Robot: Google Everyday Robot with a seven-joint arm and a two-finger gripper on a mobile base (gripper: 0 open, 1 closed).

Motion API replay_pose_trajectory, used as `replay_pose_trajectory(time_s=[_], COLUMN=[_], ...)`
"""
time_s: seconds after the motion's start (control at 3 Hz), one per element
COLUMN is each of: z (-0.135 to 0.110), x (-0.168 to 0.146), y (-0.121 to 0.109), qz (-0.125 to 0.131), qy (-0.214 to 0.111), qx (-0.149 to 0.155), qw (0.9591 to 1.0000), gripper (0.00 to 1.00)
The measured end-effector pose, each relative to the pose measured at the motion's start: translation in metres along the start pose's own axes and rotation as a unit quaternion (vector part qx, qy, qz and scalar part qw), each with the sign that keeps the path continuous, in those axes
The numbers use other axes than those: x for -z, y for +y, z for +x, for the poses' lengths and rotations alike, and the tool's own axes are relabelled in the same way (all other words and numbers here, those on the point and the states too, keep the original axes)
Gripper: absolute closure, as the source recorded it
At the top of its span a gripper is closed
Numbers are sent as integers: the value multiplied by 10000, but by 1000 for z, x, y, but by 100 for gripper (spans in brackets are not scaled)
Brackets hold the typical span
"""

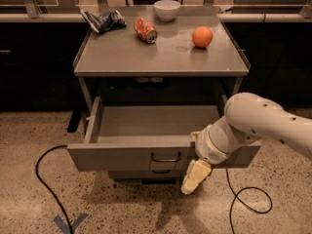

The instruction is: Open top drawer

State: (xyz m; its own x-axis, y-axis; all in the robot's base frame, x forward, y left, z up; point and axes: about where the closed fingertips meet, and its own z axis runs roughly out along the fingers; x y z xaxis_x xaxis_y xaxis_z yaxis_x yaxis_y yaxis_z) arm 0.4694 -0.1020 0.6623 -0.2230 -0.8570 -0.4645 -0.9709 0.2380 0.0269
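Note:
The top drawer [122, 157] of the grey metal cart stands pulled well out, its shallow grey tray interior [156, 121] bare. Its small dark wire handle [165, 157] sits at the centre of the front. My gripper [195, 178] hangs in front of the drawer's face, just right of and below the handle, pointing down at the floor. It is open and holds nothing. My white arm [253, 121] reaches in from the right and covers the drawer's right front corner.
A lower drawer [146, 173] shows shut beneath. On the cart top [161, 57] lie an orange [202, 36], a crushed can [146, 29], a white bowl [167, 9] and a chip bag [103, 20]. Black cables [41, 179] loop on the floor on both sides.

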Motion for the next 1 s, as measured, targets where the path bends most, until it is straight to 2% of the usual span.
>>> replay_pose_trajectory(time_s=[0.33,0.67,1.0], z=[10,9,19], x=[-2,-1,7], y=[20,20,49], qz=[-127,-128,-265], qy=[-21,-21,76], qx=[-98,-99,-326], qw=[9999,9999,9991], gripper=[0,0,0])
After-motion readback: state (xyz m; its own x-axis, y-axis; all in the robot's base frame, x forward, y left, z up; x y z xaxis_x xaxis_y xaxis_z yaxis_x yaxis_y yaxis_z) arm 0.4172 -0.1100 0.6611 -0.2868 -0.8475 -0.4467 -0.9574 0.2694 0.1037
